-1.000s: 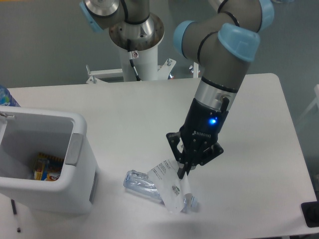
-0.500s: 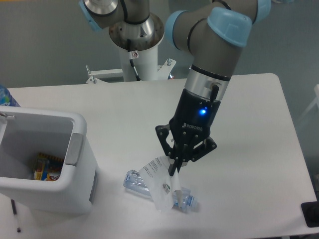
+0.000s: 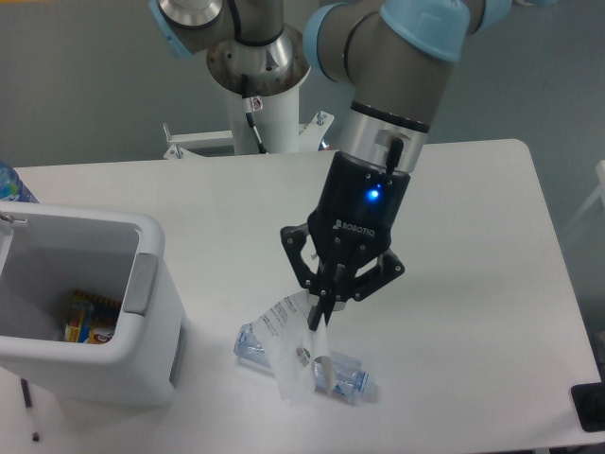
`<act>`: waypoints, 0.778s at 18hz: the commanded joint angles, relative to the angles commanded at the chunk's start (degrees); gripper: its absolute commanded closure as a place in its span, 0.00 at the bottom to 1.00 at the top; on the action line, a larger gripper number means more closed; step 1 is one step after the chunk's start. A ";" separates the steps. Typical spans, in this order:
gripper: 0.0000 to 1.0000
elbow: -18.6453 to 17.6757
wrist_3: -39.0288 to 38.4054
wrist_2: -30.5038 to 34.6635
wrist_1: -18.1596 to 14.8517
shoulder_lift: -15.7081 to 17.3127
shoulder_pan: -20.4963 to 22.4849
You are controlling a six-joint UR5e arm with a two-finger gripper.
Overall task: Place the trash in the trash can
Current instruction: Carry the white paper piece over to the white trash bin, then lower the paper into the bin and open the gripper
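Camera: fingers (image 3: 319, 317) pinch wrapper (image 3: 289, 352) top; wrapper hangs below, over bottle (image 3: 348, 378)

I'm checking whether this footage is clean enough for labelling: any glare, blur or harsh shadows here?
Fixed camera view: even, soft light, only faint shadows under the tool and the trash can; a small blue light glows on the wrist, no strong glare; the white wrapper and the clear bottle blend into the pale table, edges slightly soft; the arm's upper joints are cropped.
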 joint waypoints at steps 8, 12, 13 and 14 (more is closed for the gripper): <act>1.00 -2.27 -7.31 0.26 -0.35 3.07 -6.67; 1.00 -5.71 -6.35 0.09 0.09 5.10 -9.75; 1.00 -5.54 -6.35 0.09 0.09 5.10 -10.20; 1.00 -5.71 -6.35 0.09 0.09 5.36 -10.73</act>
